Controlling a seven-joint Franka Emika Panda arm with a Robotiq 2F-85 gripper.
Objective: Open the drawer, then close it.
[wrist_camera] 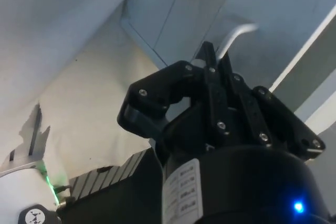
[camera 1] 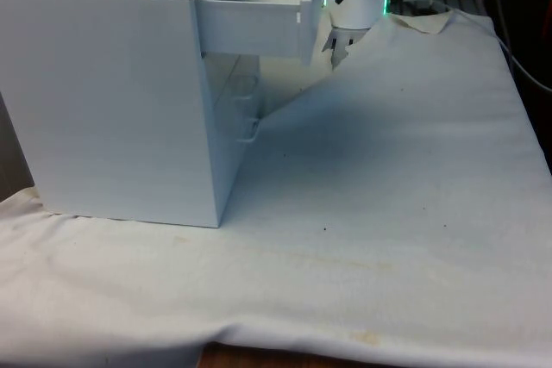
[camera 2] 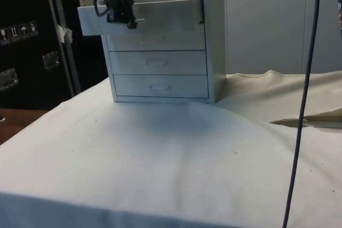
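The chest of drawers [camera 1: 112,92] stands on the worktop [camera 1: 388,170], at the front view's left. Its top drawer [camera 1: 259,15] is pulled out toward the robot's side, above the three drawers below it. The tool [camera 2: 122,17] is at the front of this drawer, on its handle [wrist_camera: 236,35].

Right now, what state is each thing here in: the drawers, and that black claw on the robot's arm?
Top drawer of the white chest: pulled out, empty as far as it shows.
Three lower drawers: pushed in.
Black two-finger gripper: shut on the top drawer's metal handle.
White table cloth: rumpled behind the chest.
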